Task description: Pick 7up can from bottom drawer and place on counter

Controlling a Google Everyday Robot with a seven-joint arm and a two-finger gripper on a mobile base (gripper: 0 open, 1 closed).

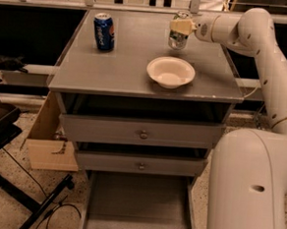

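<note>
7up can (pixel 177 40) is out of the bottom drawer (pixel 137 204) and in your hand (pixel 181 25), over the back right part of the tabletop (pixel 127 61). The hand is clamped on it from the side, around the upper half just below the shiny top, and the can is upright. Honestly can't tell if the base is touching the tabletop or hanging just above it, so I'd guess you're at the set-down step, with the letting go still left. On handling: a soda can is thin metal, so it'll dent if you squeeze hard, and that smooth round wall is slippery, so you want firm but not crushing. No way to say from here whether it's full or empty, so treat the weight as unknown. It's tall and narrow, so it'll probably tip if you release it tilted or before it's properly down. Your side grip on the wall looks like the right place to hold it, since it keeps the base free to land flat. The white bowl (pixel 170 72) is near, just in front of the can, so don't drift forward. The blue can (pixel 104 31) is well apart on the back left.
</note>
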